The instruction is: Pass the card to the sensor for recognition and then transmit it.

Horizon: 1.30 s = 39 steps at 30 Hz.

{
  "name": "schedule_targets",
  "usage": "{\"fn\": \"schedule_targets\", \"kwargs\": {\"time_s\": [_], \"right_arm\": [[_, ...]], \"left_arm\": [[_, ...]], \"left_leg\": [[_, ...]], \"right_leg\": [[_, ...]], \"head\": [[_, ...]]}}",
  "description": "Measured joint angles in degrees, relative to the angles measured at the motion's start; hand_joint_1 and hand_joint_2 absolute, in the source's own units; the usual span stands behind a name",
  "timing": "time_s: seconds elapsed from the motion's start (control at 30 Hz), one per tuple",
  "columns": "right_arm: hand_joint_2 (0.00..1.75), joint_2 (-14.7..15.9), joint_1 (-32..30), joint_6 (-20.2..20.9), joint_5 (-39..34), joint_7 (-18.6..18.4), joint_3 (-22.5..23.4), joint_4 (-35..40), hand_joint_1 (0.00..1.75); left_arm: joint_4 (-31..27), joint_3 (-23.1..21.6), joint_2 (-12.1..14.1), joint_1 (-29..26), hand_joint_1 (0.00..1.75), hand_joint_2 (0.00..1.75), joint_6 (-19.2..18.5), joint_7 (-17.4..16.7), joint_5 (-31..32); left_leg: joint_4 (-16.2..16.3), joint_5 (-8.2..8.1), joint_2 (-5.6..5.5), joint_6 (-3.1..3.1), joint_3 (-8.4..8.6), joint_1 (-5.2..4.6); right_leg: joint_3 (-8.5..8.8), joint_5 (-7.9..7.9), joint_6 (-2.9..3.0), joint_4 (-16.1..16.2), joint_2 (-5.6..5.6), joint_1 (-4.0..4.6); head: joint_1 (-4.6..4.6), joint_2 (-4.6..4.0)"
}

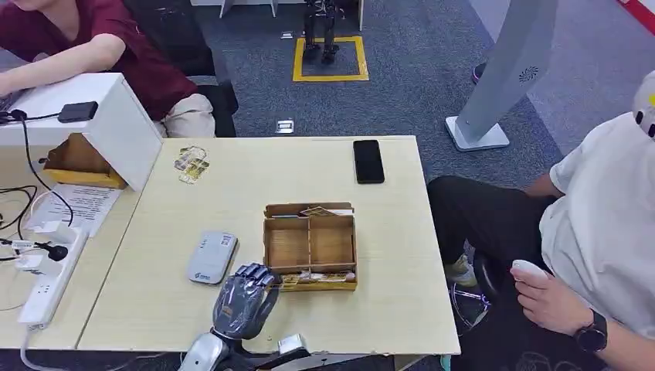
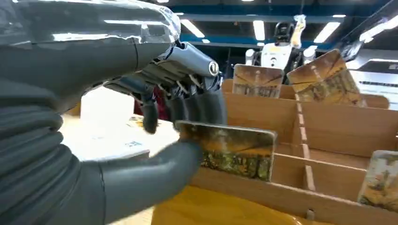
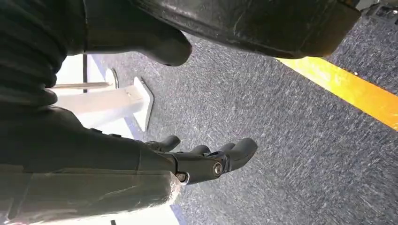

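My left hand (image 1: 246, 297) is at the front left corner of the wooden card box (image 1: 310, 246) on the table. It pinches a picture card (image 2: 234, 150) between thumb and fingers at the box's front wall. More cards (image 2: 324, 79) stand upright in the box's far compartments. The grey card sensor (image 1: 212, 256) lies flat on the table just left of the box, beyond my left hand. My right hand (image 3: 202, 157) hangs over the carpet with its fingers apart and nothing in them.
A black phone (image 1: 368, 161) lies at the table's far edge. A white stand (image 1: 100, 124) and loose cards (image 1: 191, 164) sit at the far left, a power strip (image 1: 48, 287) on the left. One person sits at the right, another at the far left.
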<state>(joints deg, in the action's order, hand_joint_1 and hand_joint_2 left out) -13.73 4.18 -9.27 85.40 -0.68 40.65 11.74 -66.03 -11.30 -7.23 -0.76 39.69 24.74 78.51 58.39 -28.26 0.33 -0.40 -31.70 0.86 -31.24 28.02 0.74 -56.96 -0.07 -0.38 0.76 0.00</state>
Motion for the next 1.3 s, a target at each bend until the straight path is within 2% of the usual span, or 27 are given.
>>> {"fn": "schedule_targets", "kwargs": {"time_s": [0.03, 0.07, 0.13, 0.37, 0.6, 0.7, 0.8, 0.9, 1.13, 1.3], "right_arm": [[1.75, 0.0, 0.0, 0.0, 0.1, 0.0, 0.0, 0.0, 0.00], [1.75, 0.0, 0.0, 0.0, 0.2, 0.0, 0.0, 0.0, 0.00], [1.75, 0.0, 0.0, 0.0, 0.2, 0.0, 0.0, 0.0, 0.00], [1.75, 0.0, 0.0, 0.1, 0.3, 0.0, 0.0, 0.0, 0.00], [1.75, 0.0, 0.0, 0.0, 0.3, 0.0, 0.0, 0.0, 0.00], [1.75, 0.0, 0.0, 0.0, 0.3, 0.0, 0.0, 0.0, 0.00], [1.75, 0.0, 0.0, 0.0, 0.3, 0.1, 0.0, 0.0, 0.00], [1.75, 0.0, 0.0, 0.0, 0.3, 0.3, 0.0, 0.0, 0.00], [1.75, 0.0, 0.0, 0.0, 0.3, 0.5, 0.0, 0.0, 0.00], [1.75, 0.0, -0.1, 0.0, 0.3, 0.5, 0.0, 0.0, 0.00]], "left_arm": [[0.0, 0.0, 0.0, 0.1, 1.52, 1.75, 0.0, 0.0, -0.1], [0.1, 0.0, 0.0, 0.2, 1.54, 1.75, 0.0, -0.1, -0.2], [0.2, 0.0, 0.0, 0.2, 1.75, 1.75, 0.0, 0.0, 0.0], [0.8, 0.0, 0.0, 0.3, 1.75, 1.75, 0.2, 0.3, -0.3], [1.3, 0.9, -0.7, 0.3, 1.75, 1.75, 0.2, 4.9, -6.4], [1.3, 0.9, -0.8, 0.8, 1.75, 1.75, 0.2, 7.0, -11.5], [0.2, -0.1, 0.8, 2.0, 1.75, 1.75, 0.2, 4.0, -17.2], [-1.6, -1.5, 3.3, 3.4, 1.75, 1.75, 0.0, 1.8, -19.9], [-4.5, -3.3, 6.4, 4.3, 1.75, 1.75, -0.2, 0.5, -22.4], [-7.1, -3.6, 9.1, 5.3, 1.75, 1.75, -2.5, -0.3, -25.7]], "left_leg": [[0.0, 0.00, 0.00, 0.00, 0.00, 0.00], [0.0, 0.00, 0.00, 0.00, 0.00, 0.00], [0.0, 0.00, 0.00, 0.00, 0.00, 0.00], [0.0, 0.00, 0.00, 0.00, 0.00, 0.00], [0.0, 0.00, 0.00, 0.00, 0.00, 0.00], [0.0, 0.00, 0.00, 0.00, 0.00, 0.00], [0.0, 0.00, 0.01, 0.00, 0.01, 0.01], [0.0, 0.02, -0.01, 0.00, 0.03, 0.02], [0.0, 0.04, 0.01, 0.00, 0.01, 0.01], [0.0, 0.04, 0.01, 0.00, 0.01, 0.01]], "right_leg": [[0.00, 0.00, 0.00, 0.0, 0.00, 0.00], [0.00, 0.00, 0.00, 0.0, 0.00, 0.00], [0.00, 0.00, 0.00, 0.0, 0.00, 0.00], [0.01, 0.00, 0.00, 0.0, 0.00, 0.00], [0.00, 0.00, 0.00, 0.0, 0.00, 0.00], [0.00, 0.00, 0.00, 0.0, -0.01, 0.00], [0.00, -0.01, 0.00, 0.0, 0.01, 0.00], [0.00, -0.01, 0.00, 0.0, 0.00, 0.01], [-0.01, -0.01, 0.00, 0.0, 0.01, 0.01], [0.00, -0.01, 0.00, 0.0, 0.01, 0.01]], "head": [[0.00, 0.00], [0.00, 0.00], [0.00, 0.00], [0.00, 0.00], [0.00, 0.00], [0.00, 0.00], [-0.02, 0.00], [0.00, 0.00], [-0.02, 0.00], [0.00, 0.00]]}}
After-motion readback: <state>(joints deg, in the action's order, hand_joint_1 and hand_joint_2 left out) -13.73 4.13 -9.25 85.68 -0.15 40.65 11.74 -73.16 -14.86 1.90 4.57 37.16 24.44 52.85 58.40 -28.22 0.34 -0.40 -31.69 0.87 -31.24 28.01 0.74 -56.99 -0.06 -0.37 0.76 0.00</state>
